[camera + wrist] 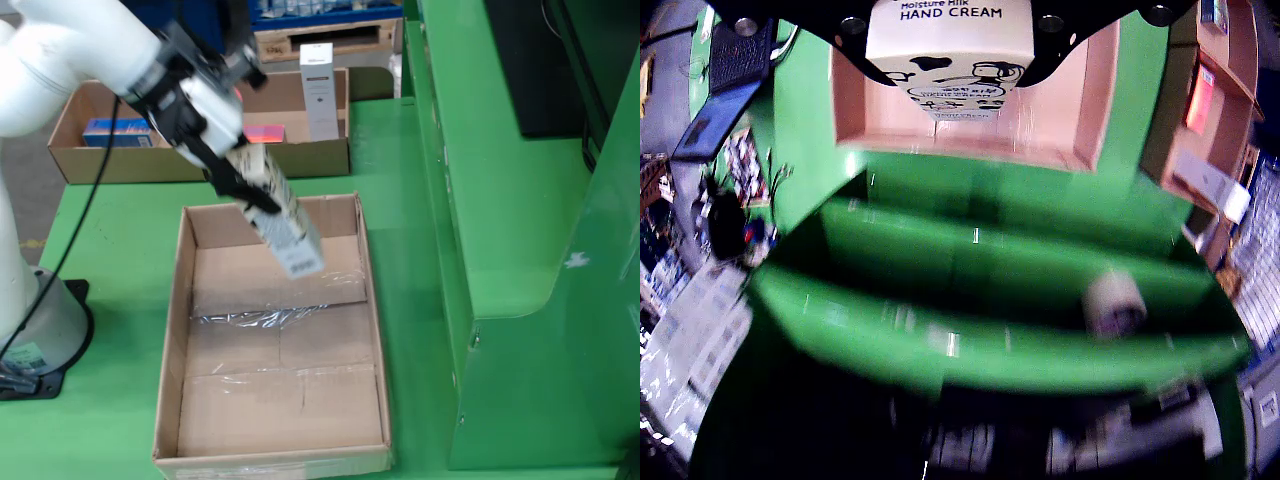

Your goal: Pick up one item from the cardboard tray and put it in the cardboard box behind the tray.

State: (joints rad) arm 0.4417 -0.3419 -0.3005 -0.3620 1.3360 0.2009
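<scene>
Cardboard box point(270, 400) nearest on green counter point(400, 230). Pincer point(240, 185) clamped on hand cream carton point(280, 215), tilted, lower end over box's far half. Beyond box: cardboard tray point(200, 160), blue packet point(115, 130), upright white carton point(318, 90).

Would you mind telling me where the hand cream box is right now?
In the fixed view, the hand cream box hangs tilted in the pincer, over the far end of the large cardboard box.

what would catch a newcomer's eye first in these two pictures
In the fixed view, the white arm's gripper holds a hand cream box tilted over the empty cardboard box. Behind it, a shallow tray holds a tall white carton. The wrist view shows the HAND CREAM label up close.
</scene>
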